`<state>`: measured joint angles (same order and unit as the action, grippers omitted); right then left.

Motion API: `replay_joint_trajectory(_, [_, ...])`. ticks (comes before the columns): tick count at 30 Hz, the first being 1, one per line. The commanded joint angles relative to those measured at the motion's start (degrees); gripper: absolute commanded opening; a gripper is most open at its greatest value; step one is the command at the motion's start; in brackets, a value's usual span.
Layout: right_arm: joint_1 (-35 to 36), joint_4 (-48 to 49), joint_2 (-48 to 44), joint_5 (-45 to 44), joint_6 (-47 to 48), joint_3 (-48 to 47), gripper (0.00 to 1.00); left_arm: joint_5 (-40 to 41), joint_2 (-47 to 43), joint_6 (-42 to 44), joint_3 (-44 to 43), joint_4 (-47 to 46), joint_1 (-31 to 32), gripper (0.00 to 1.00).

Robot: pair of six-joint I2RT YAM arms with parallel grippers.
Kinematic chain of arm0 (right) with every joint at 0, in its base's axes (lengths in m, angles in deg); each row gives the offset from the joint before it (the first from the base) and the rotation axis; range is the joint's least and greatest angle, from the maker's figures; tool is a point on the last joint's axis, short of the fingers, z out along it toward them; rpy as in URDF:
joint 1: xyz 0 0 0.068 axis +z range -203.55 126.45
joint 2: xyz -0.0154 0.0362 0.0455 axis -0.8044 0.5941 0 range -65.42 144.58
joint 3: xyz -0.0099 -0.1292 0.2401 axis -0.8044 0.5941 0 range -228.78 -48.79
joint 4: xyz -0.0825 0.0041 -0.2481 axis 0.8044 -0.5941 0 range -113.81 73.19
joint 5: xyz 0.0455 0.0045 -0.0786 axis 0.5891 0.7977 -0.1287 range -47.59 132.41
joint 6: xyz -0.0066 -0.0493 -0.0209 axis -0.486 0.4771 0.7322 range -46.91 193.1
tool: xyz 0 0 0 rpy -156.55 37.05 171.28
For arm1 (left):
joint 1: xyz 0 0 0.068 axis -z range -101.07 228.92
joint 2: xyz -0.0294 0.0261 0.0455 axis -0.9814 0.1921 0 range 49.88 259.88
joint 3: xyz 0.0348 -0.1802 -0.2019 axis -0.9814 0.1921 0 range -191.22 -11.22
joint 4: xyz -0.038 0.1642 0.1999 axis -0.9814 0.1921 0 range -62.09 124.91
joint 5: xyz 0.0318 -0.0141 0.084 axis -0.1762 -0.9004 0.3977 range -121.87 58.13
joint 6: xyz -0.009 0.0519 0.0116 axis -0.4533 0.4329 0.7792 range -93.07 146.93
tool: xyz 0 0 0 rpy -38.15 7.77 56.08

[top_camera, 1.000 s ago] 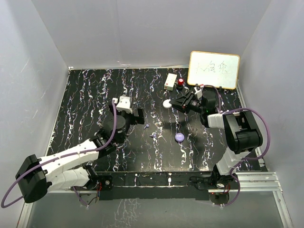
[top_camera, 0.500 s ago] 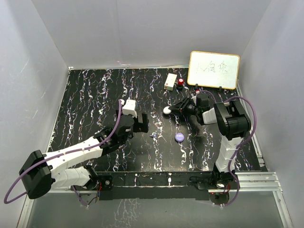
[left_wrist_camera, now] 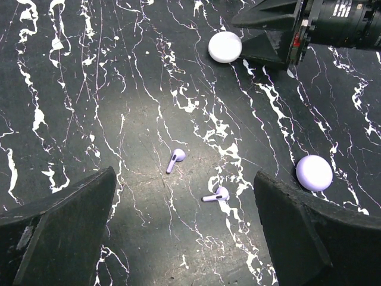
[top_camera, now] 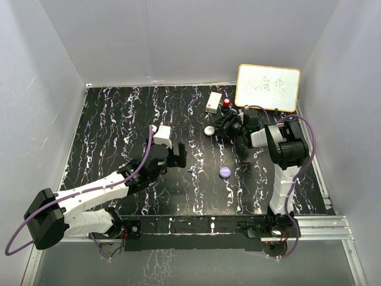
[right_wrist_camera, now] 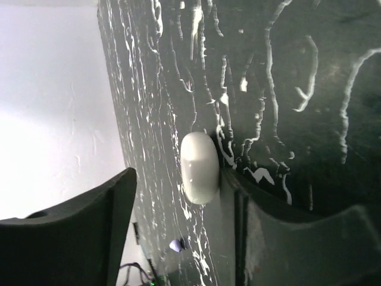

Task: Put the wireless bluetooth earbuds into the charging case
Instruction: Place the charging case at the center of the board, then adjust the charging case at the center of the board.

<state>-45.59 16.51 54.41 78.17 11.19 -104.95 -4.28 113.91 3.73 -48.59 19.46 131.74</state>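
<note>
Left gripper (left_wrist_camera: 184, 176), jaws spread wide, hovers over two lilac earbuds (left_wrist_camera: 175, 159) lying just apart on the black marbled table (left_wrist_camera: 71, 89), likely lining up a pick; right gripper (right_wrist_camera: 184, 179), jaws parted, brackets the white puck (right_wrist_camera: 199, 168), seemingly to steady it.

The black, white-veined tabletop (top_camera: 107, 131) is overlooked from six o'clock, high up. Wrist views are held closer, the right lowest; a white round puck (left_wrist_camera: 225, 46) is shared.

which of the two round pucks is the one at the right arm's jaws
The white puck, lying at the tips of the right gripper, whose jaws stand apart. The lilac puck lies apart from it, nearer the two earbuds.
</note>
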Motion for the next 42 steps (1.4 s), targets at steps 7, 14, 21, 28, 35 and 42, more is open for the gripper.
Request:
replay_joint_trajectory(7, [-1.2, -9.6, -16.4, -5.3, 10.0, 7.3, 0.69, -1.5, 1.1, 0.3, -1.4, -0.5, -0.3, 0.99])
replay_joint_trajectory(14, [-0.8, -33.3, -36.4, -15.6, 22.4, 11.7, 0.73, -2.9, 2.0, 0.0, -1.0, -1.8, -0.2, 0.99])
replay_joint_trajectory(21, [4.8, -49.2, -45.7, -23.7, 26.3, 13.0, 0.73, -4.8, 3.7, -1.0, -1.5, -1.8, -0.2, 0.98])
replay_joint_trajectory(28, [13.3, -54.5, -50.7, -29.8, 23.7, 17.5, 0.73, -5.4, 3.5, -1.3, -1.9, -0.4, -0.2, 0.99])
replay_joint_trajectory(35, [16.8, -56.9, -51.7, -33.6, 22.8, 19.2, 0.73, -5.9, 4.5, -1.2, -2.4, 0.4, -0.2, 0.99])
replay_joint_trajectory(42, [18.2, -55.3, -50.7, -33.8, 22.1, 21.0, 0.73, -6.8, 6.8, -1.4, -3.3, 1.0, -0.2, 0.99])
